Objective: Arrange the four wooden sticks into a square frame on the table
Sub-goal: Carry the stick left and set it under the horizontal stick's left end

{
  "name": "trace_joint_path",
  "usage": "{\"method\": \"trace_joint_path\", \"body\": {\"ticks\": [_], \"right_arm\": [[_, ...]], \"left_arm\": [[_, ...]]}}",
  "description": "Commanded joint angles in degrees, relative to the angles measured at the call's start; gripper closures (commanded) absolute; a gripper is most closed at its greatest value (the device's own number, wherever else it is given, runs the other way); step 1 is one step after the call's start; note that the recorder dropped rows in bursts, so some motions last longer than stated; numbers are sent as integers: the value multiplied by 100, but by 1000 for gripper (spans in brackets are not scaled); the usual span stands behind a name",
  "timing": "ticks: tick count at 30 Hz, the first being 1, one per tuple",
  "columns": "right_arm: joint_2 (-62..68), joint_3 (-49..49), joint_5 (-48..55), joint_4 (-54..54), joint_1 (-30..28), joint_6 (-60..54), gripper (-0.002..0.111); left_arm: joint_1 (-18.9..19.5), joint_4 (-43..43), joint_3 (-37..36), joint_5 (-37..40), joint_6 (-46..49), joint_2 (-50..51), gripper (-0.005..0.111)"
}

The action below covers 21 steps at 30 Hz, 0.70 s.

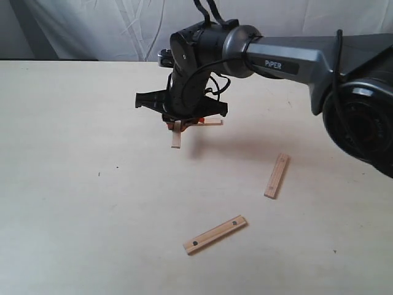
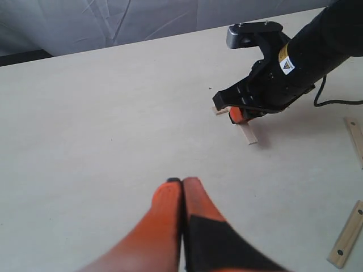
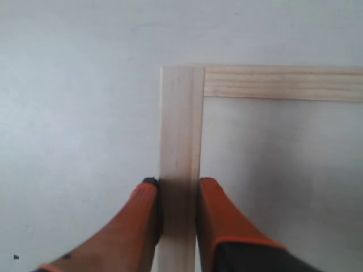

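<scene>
Pinching second stick [image 3: 181,124] in right gripper [image 3: 178,187], squaring a corner against first stick [image 3: 283,83]; left gripper [image 2: 182,182] pressed together, empty; next, releasing without nudging

Two tan sticks [image 3: 180,124] [image 3: 283,83] form an L; two others [image 1: 277,175] [image 1: 215,234] lie apart.
</scene>
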<state>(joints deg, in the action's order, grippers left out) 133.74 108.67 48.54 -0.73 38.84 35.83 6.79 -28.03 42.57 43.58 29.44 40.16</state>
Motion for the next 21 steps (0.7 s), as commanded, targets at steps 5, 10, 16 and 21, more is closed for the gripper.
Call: {"method": "trace_joint_path", "body": {"ticks": [5,10,16,21], "right_arm": [[285,165,-174,-247,8,30,109],[313,176,-199,-592,8,473,109],[313,173,-174,-760,8,484,95],[313,173,-184,-760,10,484,74]], "left_arm": [[-3,-44,-39,18,-43,-44,107],[-3,-44,-39,18,-43,-44,107],[-3,-44,-39,-10,-43,-44,107],[-3,-44,-39,-35,-43,-44,107]]}}
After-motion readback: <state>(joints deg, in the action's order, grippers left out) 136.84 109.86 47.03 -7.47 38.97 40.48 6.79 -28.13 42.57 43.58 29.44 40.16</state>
